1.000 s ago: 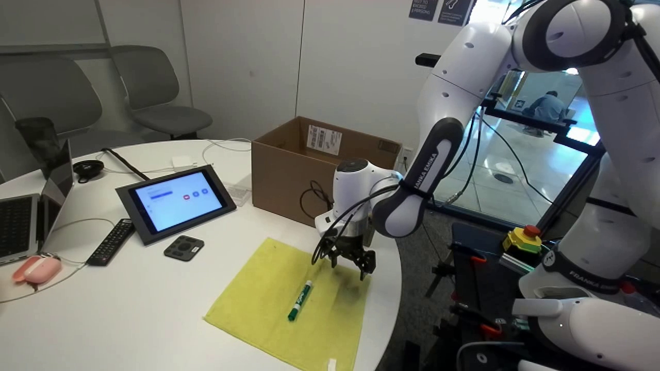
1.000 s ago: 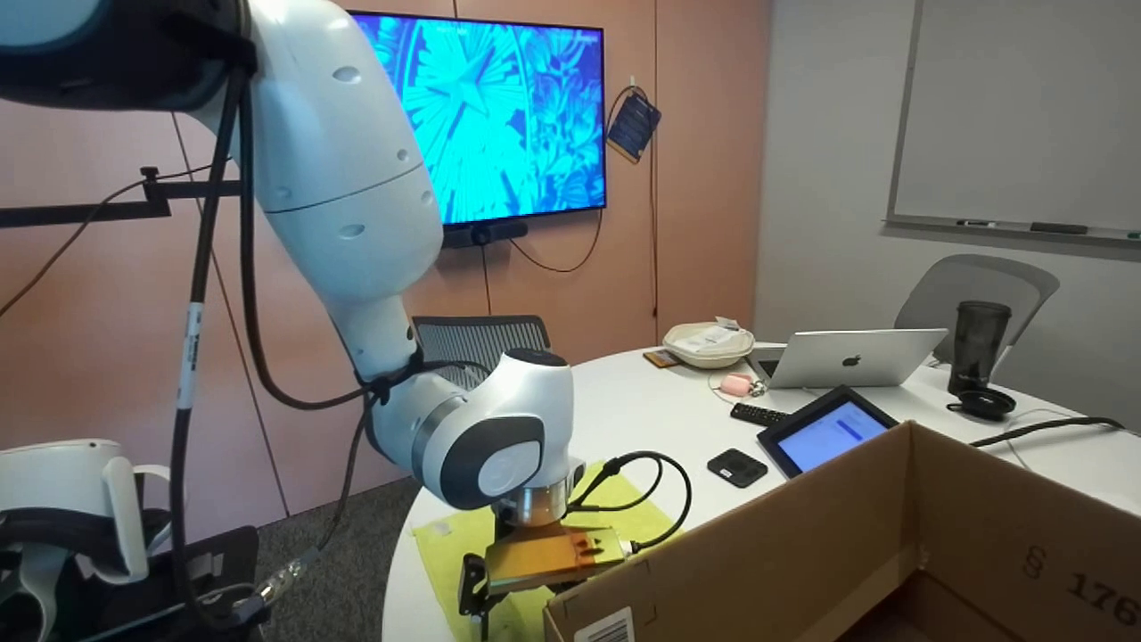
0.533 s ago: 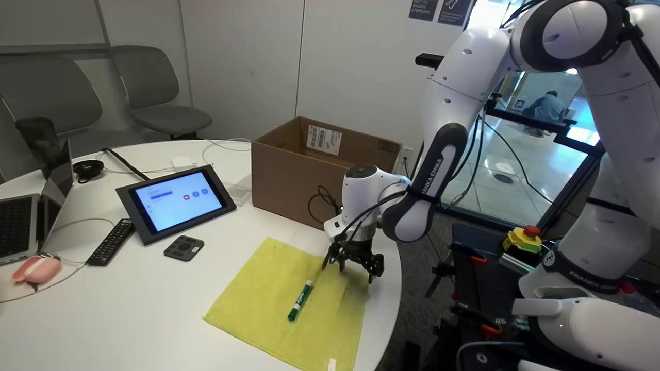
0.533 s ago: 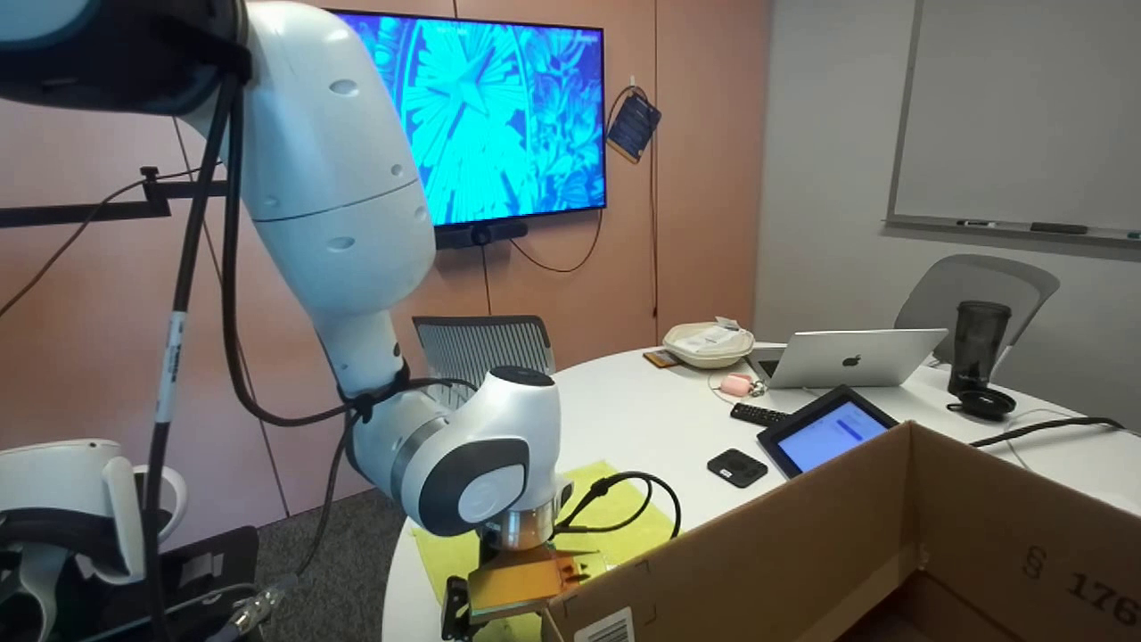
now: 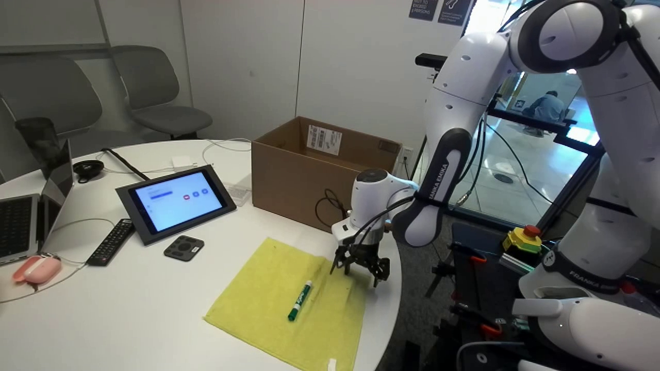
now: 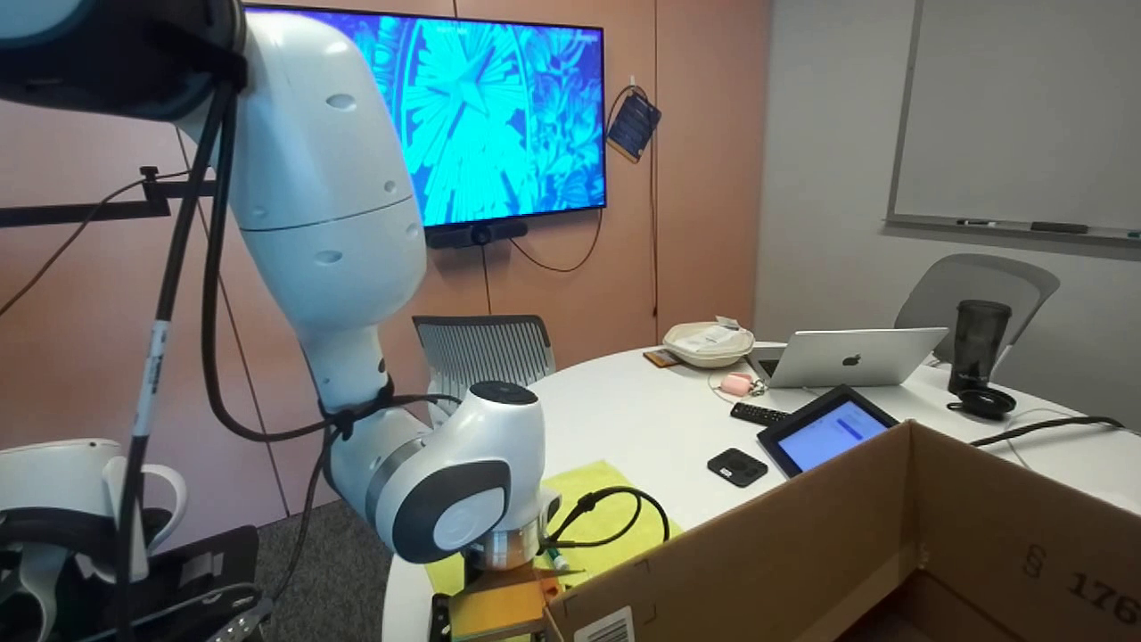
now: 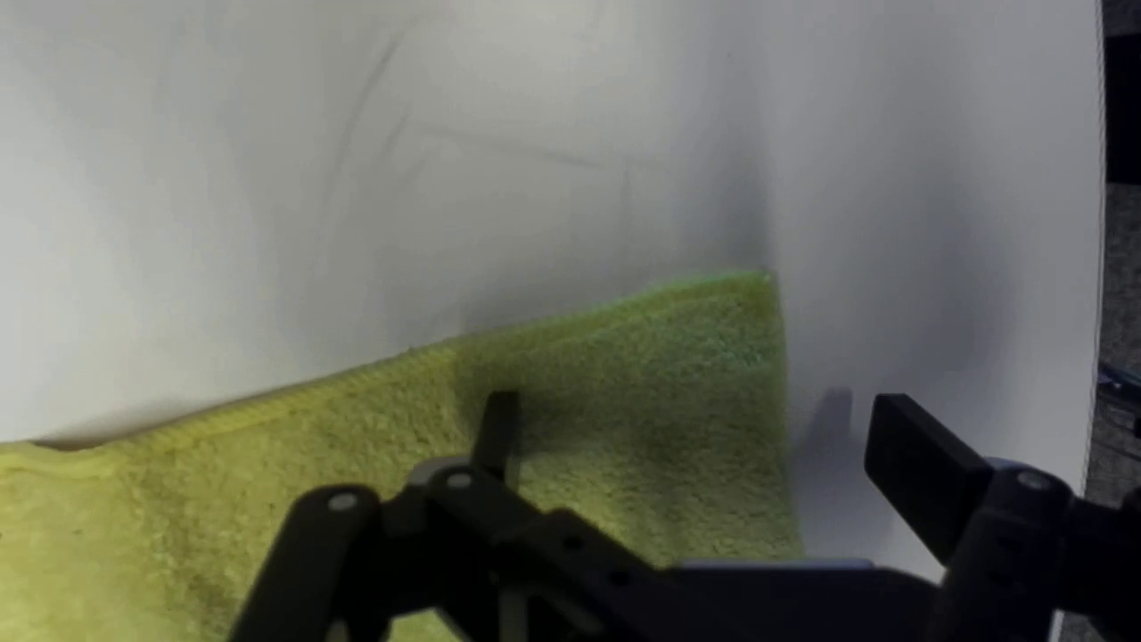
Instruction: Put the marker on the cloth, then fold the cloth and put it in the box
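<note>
Currently the gripper [image 7: 695,415], spread wide, hangs over a corner of the cloth [image 5: 273,304] near the edge of the table [image 5: 154,304]; the marker [image 5: 300,301] lies mid-cloth.

At the lower centre of an exterior view, the cloth [image 5: 270,304] is bright yellow and the marker [image 5: 300,301] green and white. The box [image 5: 291,180], mid-frame, is brown, its white label [image 5: 324,139] printed with dark bars. In an exterior view, upper centre, a wall screen [image 6: 508,116] carries a cyan-and-blue starburst pattern.
</note>
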Controlling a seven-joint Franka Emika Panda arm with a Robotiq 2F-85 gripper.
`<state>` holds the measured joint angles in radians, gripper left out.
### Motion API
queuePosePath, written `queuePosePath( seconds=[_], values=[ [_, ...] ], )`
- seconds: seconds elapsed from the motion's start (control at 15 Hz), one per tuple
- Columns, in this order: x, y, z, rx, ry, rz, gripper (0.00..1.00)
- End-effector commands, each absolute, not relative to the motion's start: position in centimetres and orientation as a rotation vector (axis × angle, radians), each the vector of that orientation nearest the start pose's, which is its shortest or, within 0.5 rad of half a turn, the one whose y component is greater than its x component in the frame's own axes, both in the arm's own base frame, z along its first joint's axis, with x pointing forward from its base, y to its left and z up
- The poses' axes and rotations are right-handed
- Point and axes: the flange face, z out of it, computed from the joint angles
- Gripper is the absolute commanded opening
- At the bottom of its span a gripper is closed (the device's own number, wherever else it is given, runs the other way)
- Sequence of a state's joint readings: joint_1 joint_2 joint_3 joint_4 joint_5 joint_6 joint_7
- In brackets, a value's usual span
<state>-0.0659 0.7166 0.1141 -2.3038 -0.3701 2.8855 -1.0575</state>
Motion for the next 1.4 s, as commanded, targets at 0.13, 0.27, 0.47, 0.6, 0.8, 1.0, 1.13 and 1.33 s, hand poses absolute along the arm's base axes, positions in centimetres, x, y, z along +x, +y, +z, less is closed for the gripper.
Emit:
queuePosePath(
  seconds=[0.13,0.27,0.47,0.6,0.8,1.0,1.13,1.33],
  values=[
    [44.5,4.7,3.1,-2.335,-2.039,0.061,1.0],
    [43.9,4.9,2.5,-2.332,-2.027,0.055,1.0],
    [43.5,5.3,2.0,-2.327,-2.03,0.044,1.0],
    [43.5,5.5,1.9,-2.321,-2.034,0.035,0.92],
    [43.6,5.8,1.7,-2.316,-2.045,0.026,0.6],
    [43.5,6.1,1.5,-2.308,-2.051,0.038,0.35],
    [43.5,6.2,1.3,-2.306,-2.051,0.048,0.19],
    [43.4,6.4,1.5,-2.303,-2.051,0.054,0.1]
  ],
)
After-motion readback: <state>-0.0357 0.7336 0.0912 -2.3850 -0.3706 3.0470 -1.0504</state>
